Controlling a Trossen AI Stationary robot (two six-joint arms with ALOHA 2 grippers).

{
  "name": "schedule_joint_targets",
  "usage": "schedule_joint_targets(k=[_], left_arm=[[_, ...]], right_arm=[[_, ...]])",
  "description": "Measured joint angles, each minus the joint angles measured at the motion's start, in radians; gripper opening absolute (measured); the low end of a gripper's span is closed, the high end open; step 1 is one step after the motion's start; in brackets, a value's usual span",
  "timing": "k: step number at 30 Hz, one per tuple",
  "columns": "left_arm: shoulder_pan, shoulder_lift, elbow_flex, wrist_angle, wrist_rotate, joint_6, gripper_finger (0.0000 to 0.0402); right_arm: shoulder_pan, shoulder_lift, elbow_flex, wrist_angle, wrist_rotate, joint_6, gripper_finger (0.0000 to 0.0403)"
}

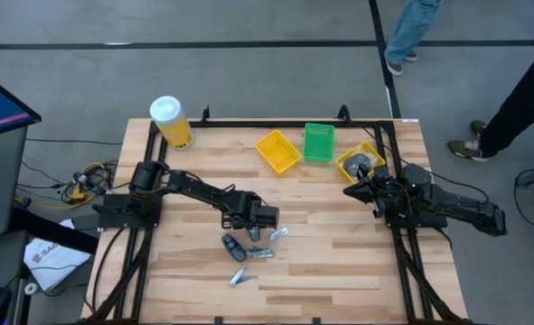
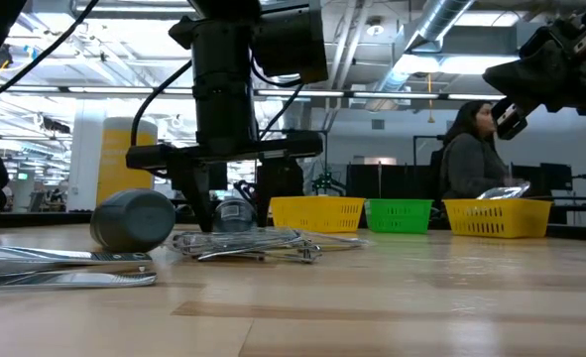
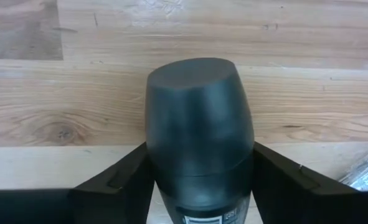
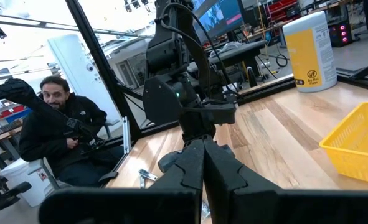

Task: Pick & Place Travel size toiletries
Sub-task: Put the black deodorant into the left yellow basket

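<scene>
1. Table [image 1: 339, 271]: wood, under both arms.
2. Canister [image 1: 170, 122]: well apart from L gripper, far-corner side.
3. Trays: yellow [image 1: 277, 150] and green [image 1: 318, 142], beyond L gripper; 2nd yellow [image 1: 359, 161] just beside R gripper.
4. L gripper [image 1: 263, 217]: low at table centre, fingers [image 3: 118, 180] flank dark bottle [image 3: 199, 130], both touching its sides, so grasping it.
5. R gripper [image 4: 202, 163]: clenched, empty, waiting.
6. Spare dark piece [image 1: 231, 245]: just beside L gripper, near-edge side.
7. Clippers [image 1: 278, 234], [image 1: 260, 254], [image 1: 238, 275]: loose, near L gripper.

Risk: bottle is smooth and rounded, and the hold looks low on the body. It may squirt out or tip on lift. Clippers sit close, so a swing could knock them.
</scene>
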Motion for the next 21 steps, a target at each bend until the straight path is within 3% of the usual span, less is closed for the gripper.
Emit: schedule_joint_targets(k=[9, 21], left_arm=[[0.008, -0.008, -0.003, 0.004, -0.006, 0.012, 0.0210], [0.107, -0.138, -0.003, 0.005, -0.141, 0.116, 0.0210]], right_arm=[[0.000, 0.000, 0.000, 0.000, 0.000, 0.000, 0.0000], [0.000, 0.000, 0.000, 0.000, 0.000, 0.000, 0.0000]])
